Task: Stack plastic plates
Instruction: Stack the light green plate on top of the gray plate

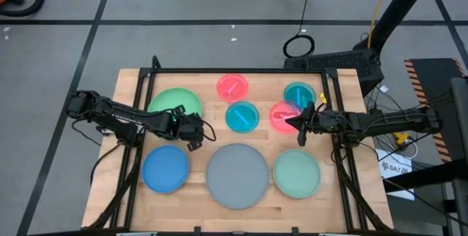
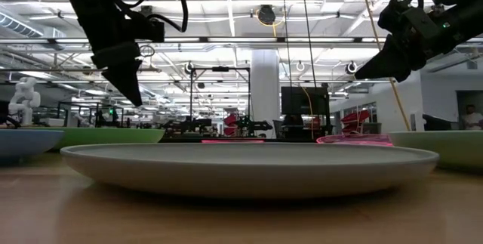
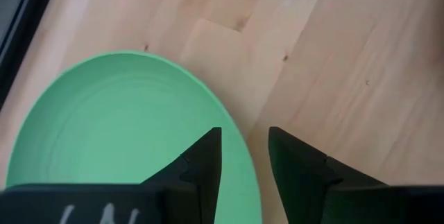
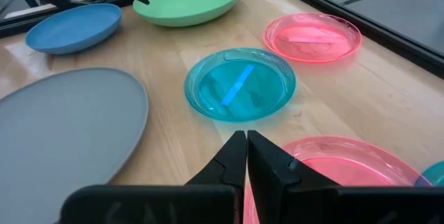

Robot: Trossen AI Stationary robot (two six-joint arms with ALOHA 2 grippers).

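Plates lie spread singly over the wooden desk, eight in all, none stacked. Along the near edge sit the blue plate, the big grey plate in the middle, and the pale green plate. Behind them are the green plate at the left, a pink plate at the back, a teal plate in the centre, a second pink plate to its right, and another teal plate at the back right, partly hidden by the right arm.

The left claw hangs over the right-hand rim of the green plate, above it and not touching. Its fingers stand a little apart, one over the plate's edge and the other over bare wood. Nothing sits between them.

The right claw is over the near side of the second pink plate, pointing toward the centre teal plate. Its fingers are pressed together with nothing in them, and the pink rim shows just beneath and beside them. From the table-top view both claws are clearly raised off the desk.

The centre teal plate lies just beside the second pink plate and close to the grey plate, with bare wood between all three. A black frame runs round the desk's back and sides, and cables trail on the floor behind.
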